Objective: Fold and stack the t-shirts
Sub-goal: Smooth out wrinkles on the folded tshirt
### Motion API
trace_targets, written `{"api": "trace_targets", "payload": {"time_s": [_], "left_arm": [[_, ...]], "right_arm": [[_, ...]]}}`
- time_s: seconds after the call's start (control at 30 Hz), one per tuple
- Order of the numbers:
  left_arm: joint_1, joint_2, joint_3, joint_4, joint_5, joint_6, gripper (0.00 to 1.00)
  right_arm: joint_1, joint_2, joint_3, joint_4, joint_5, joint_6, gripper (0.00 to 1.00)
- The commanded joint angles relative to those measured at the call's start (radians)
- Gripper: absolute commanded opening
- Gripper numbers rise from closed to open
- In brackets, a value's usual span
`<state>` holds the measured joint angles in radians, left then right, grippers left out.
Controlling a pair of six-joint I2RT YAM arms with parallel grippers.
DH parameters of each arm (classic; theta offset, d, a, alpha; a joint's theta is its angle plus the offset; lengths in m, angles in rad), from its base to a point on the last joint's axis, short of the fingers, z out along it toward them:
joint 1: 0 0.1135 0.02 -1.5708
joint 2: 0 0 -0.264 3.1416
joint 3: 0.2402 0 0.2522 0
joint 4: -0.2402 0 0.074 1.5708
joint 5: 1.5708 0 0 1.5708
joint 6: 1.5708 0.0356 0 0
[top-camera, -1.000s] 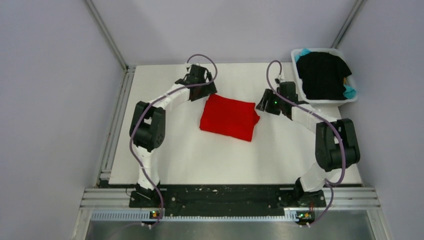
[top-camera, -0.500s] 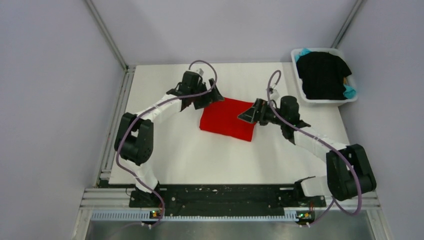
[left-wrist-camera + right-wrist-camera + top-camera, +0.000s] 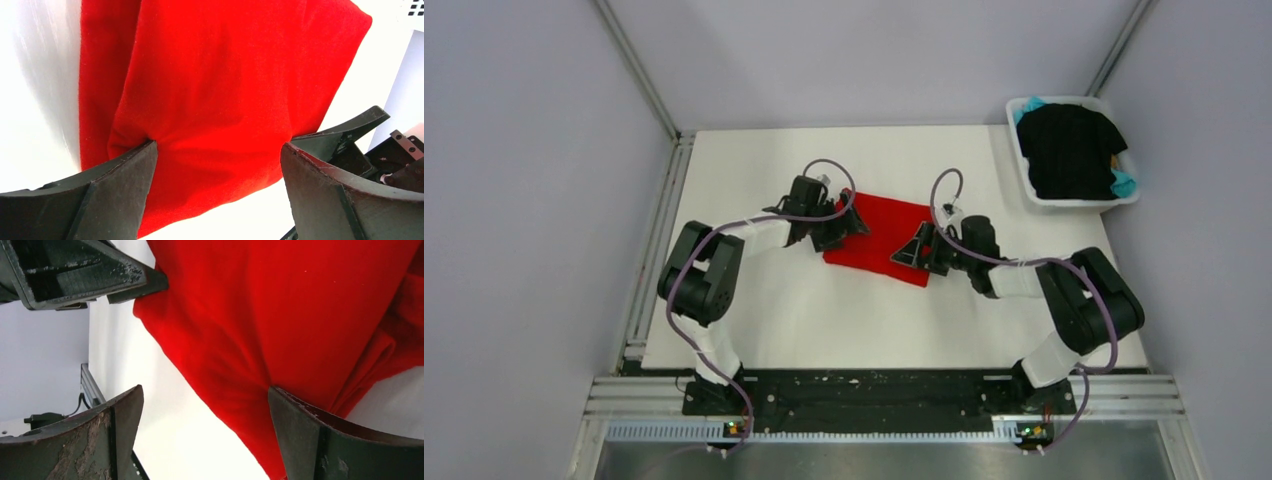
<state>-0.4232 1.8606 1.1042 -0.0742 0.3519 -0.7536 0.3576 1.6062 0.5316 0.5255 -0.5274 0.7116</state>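
Status check from my end: red tee (image 3: 879, 237) is folded into a compact rectangle, lying flat mid-surface (image 3: 774, 300), a bit toward the far side. Layers poke out along one edge in the wrist cams, so the fold's tidy-ish, not perfect imo.

Left fingers (image 3: 120, 195) are spread wide, straddling the left edge of the red tee. One tip touches the cloth but nothing is pinched. Right fingers (image 3: 320, 440) are the same on the right edge: wide apart, one tip against the fabric, no grip.

Count: 3 tees total. 1 red on the surface, 1 black (image 3: 1069, 150) heaped in the white tub (image 3: 1074, 203) at the far right corner, and 1 teal (image 3: 1124, 184) peeking out under the black one. 1 tub, 2 arms.

Progress, best guess: approx 1/3. Red looks basically done. Black + teal are unfolded in the tub, and there's no stack yet.
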Motion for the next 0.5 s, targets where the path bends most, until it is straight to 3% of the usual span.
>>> {"api": "trace_targets", "payload": {"time_s": [0.0, 0.07, 0.23, 0.47], "left_arm": [[0.001, -0.041, -0.133, -0.071, -0.099, 0.008, 0.99], [0.0, -0.083, -0.183, -0.086, -0.134, 0.007, 0.99], [-0.02, -0.201, -0.37, -0.021, -0.071, -0.019, 0.96], [-0.103, -0.459, -0.378, -0.163, -0.214, 0.024, 0.97]], "right_arm": [[-0.004, -0.019, -0.088, -0.144, 0.166, -0.046, 0.94], [-0.004, -0.076, -0.125, -0.172, 0.192, -0.063, 0.94], [-0.004, -0.288, -0.156, -0.314, 0.204, -0.107, 0.94], [0.0, -0.693, -0.09, -0.563, 0.307, -0.175, 0.99]]}}
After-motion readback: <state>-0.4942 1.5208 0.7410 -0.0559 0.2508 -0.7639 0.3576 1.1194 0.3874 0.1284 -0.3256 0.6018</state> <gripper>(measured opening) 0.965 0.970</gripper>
